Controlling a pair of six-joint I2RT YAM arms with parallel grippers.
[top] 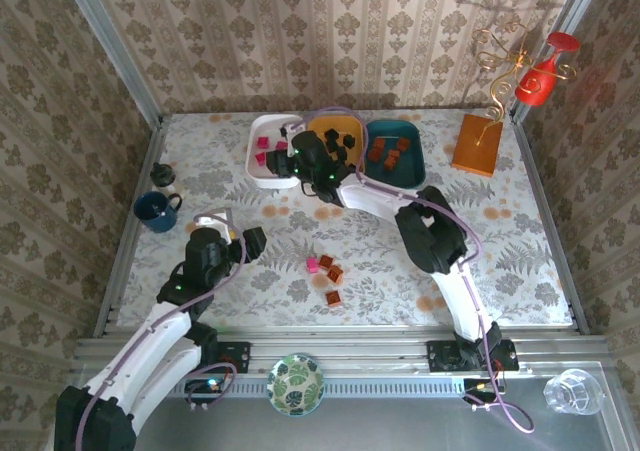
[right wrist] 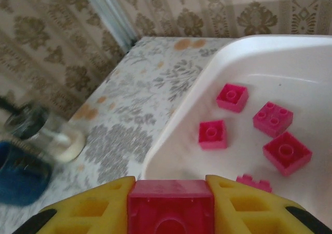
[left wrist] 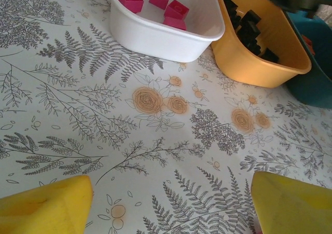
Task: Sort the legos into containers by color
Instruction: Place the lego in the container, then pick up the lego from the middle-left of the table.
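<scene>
Two yellow fingers [right wrist: 98,210] of the right pincer [right wrist: 171,216] were clamped on a pink brick [right wrist: 171,197], one pad on each flat side. It hung at the near edge of the white tray [right wrist: 290,68], though I could not tell whether it was inside the rim; other pink legos [right wrist: 232,97] lay scattered on the tray floor. I judged the brick light, rigid and smooth-sided: it would not give under the squeeze, but it could slip or twist if caught by a corner. The flat opposite faces below the studs were the place to hold it, and that was how it sat. My left pincer [left wrist: 171,208] hovered with its fingers spread wide and nothing between them, over bare desk [left wrist: 78,114] short of the trays. The right wrist view gave me the grip close up, where the overhead view had the arm lying across that spot. The left wrist view gave me black legos [left wrist: 249,29] in the orange tray [left wrist: 249,68], with the teal tray [left wrist: 316,83] just beside it. From overhead I could read what was left to sort: one pink piece [top: 312,264] and three brown pieces [top: 333,297] loose mid-desk, well apart from the trays, and a dark blue mug [top: 155,211] off to the left.
</scene>
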